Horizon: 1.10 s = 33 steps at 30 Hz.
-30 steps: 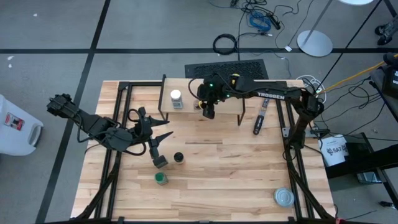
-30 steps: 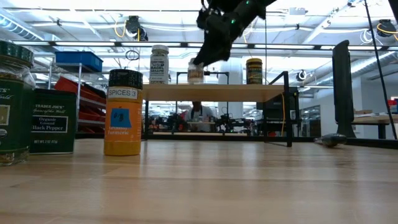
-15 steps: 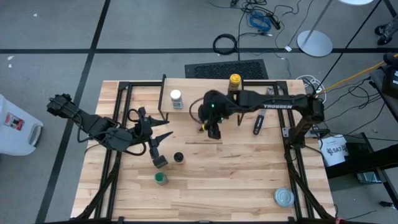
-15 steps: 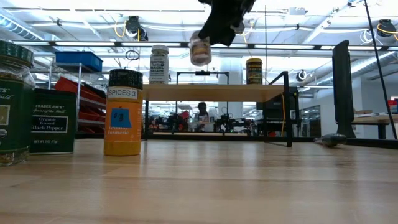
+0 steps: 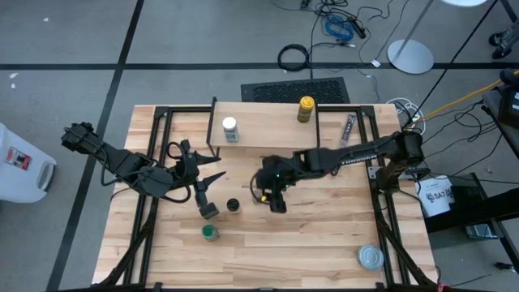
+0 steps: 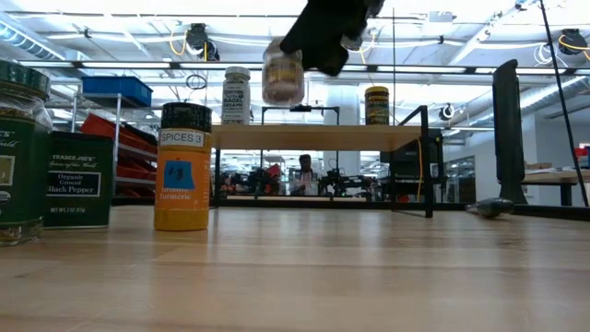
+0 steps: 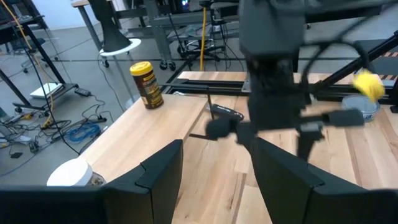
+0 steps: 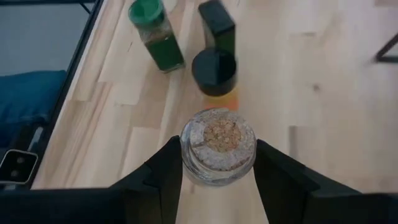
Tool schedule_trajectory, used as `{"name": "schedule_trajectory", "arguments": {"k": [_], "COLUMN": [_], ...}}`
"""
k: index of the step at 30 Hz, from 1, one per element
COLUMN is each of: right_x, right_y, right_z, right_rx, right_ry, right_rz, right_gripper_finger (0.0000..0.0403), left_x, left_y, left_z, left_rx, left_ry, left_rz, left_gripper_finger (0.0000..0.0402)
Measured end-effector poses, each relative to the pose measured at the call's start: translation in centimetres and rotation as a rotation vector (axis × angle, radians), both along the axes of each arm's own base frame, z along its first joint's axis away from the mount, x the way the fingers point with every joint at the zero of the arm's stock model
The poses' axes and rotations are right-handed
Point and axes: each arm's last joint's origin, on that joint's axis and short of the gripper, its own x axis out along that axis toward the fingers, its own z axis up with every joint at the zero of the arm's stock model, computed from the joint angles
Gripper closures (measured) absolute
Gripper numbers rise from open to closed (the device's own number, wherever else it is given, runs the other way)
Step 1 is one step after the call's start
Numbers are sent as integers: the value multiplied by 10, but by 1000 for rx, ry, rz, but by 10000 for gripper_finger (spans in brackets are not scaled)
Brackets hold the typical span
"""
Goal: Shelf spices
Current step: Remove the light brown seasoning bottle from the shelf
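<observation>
Gripping a small clear jar (image 8: 217,146) above the surface (image 5: 324,235), the right end effector (image 5: 276,195) hangs mid-table; the left end effector (image 5: 212,178), at its 9 o'clock, sits partly open and empty.

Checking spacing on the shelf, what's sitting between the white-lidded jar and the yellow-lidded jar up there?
Nothing: in the high view the shelf top is bare between the white-lidded jar and the yellow-lidded jar. The low view agrees.

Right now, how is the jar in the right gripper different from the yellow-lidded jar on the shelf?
The small clear jar hangs in the air in the right gripper; the yellow-lidded jar stands on the shelf. The clear jar shows light brown contents; the yellow-lidded one looks dark. Both are spice jars.
</observation>
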Motion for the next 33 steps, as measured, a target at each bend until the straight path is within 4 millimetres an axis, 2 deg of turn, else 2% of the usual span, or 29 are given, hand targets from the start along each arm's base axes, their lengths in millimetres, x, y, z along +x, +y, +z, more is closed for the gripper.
{"name": "schedule_trajectory", "arguments": {"k": [8, 13, 17, 24, 33], "right_x": [-8, -17, -19, 3, 40], "right_y": [29, 43, 52, 66, 80], "right_z": [-47, -66, -72, -88, -110], "right_rx": [33, 41, 22, 43, -13], "right_ry": [-125, -213, -285, -378, -319], "right_rz": [-13, 7, -14, 7, 56], "right_gripper_finger": [241, 241, 241, 241, 241], "left_x": [0, 0, 0, 1, 0], "left_y": [0, 0, 0, 1, 1], "left_z": [0, 0, 1, 1, 1], "left_rx": [-1, -3, -13, -28, -23], "left_ry": [-1, -3, -13, -20, -18], "left_rz": [0, 0, 2, 15, 22], "left_gripper_finger": [203, 203, 203, 203, 203]}}
